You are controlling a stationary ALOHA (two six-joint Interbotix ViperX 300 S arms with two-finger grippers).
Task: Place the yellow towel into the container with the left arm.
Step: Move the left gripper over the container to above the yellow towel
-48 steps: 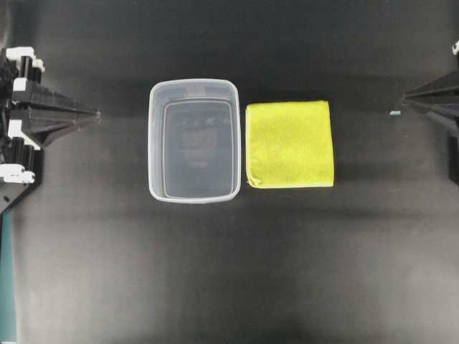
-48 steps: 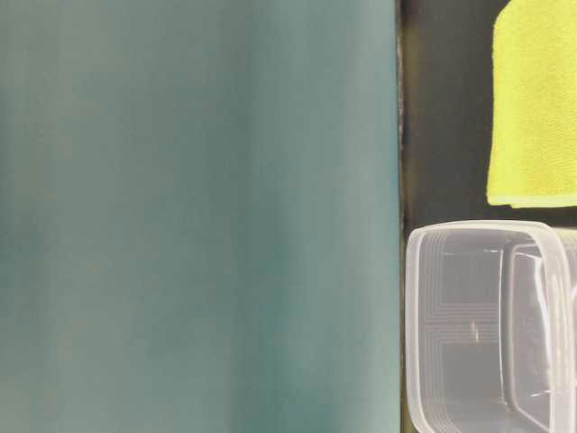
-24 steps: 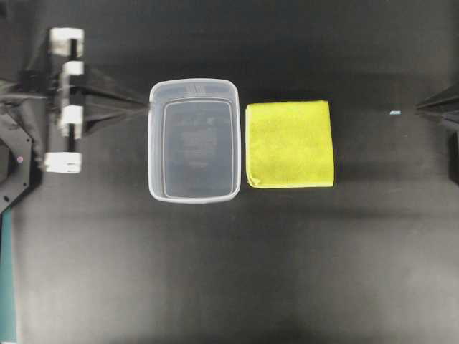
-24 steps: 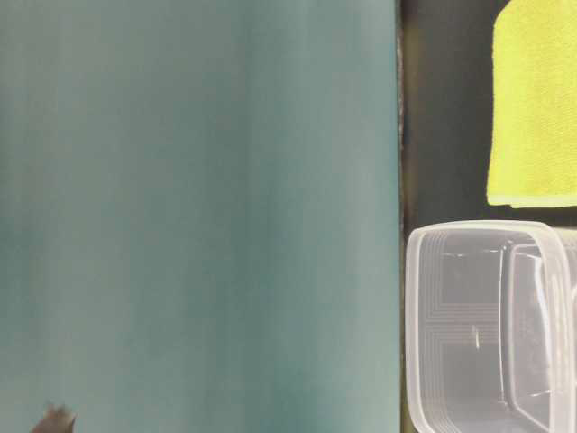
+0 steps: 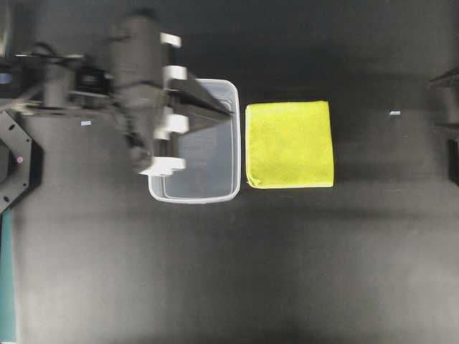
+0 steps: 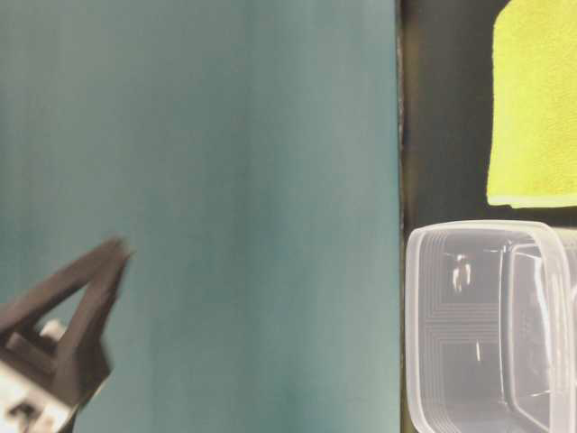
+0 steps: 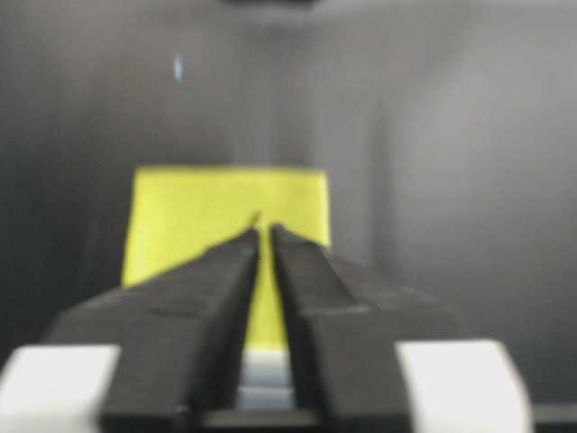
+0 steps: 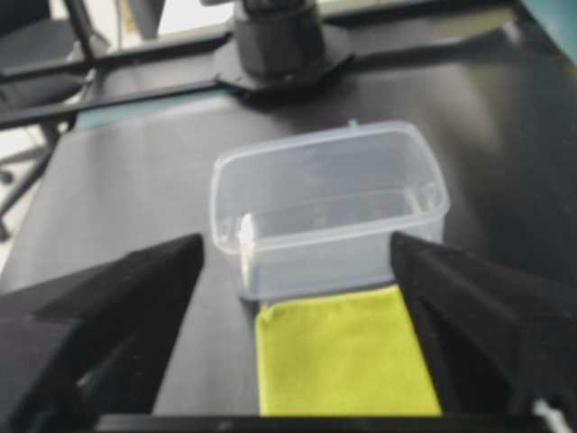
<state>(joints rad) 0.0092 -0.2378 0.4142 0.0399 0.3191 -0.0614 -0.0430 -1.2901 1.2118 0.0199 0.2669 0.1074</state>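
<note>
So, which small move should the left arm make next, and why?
Probably keep reaching past the container toward the yellow towel while opening wider. The towel lies flat on the table beside the container, untouched, and the left gripper hovers over the container with only a narrow gap between its fingers.

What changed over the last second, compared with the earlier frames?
The left arm swung in from the left edge and its left gripper now hangs over the container, pointing at the yellow towel, jaws slightly parted. The right gripper opened wide. Nothing was grasped; towel and container have not moved.
</note>
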